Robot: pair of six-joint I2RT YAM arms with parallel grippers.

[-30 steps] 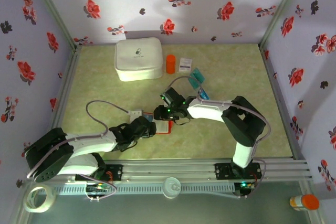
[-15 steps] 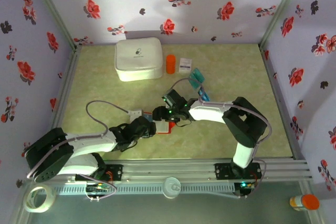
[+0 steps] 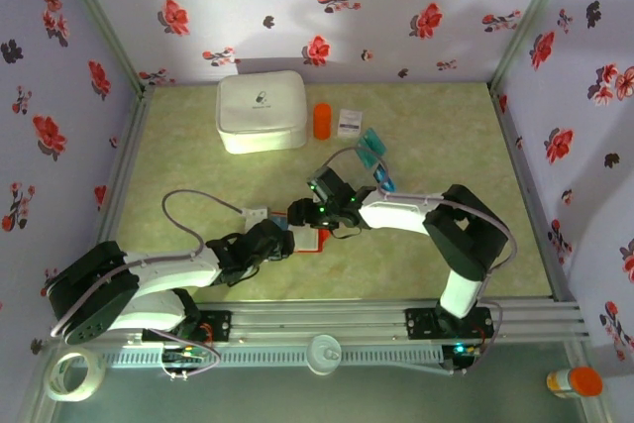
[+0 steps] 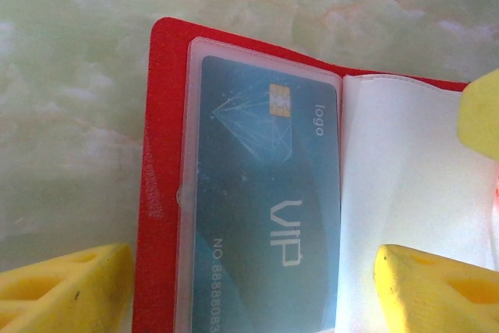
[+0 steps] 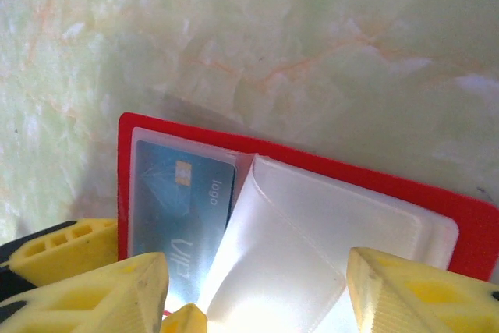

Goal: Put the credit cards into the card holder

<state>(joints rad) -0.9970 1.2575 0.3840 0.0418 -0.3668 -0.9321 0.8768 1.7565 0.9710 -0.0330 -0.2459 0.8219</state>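
Yellow fingers of the left end effector (image 4: 249,294) stood wide apart, released, straddling the left half of the open red card holder (image 4: 160,154), where a teal VIP card (image 4: 265,208) sat inside a clear pocket. The right end effector (image 5: 257,302) hung just opposite, its jaws also parted and gripping nothing that I could make out, with a clear sleeve page (image 5: 288,247) curling up between them. The holder lay flat on the marbled green worktop (image 3: 198,185), near the middle. More loose cards (image 3: 371,149) lay behind it, and further back stood a white case (image 3: 261,111), an orange cylinder (image 3: 322,120) and a small white box (image 3: 349,121).
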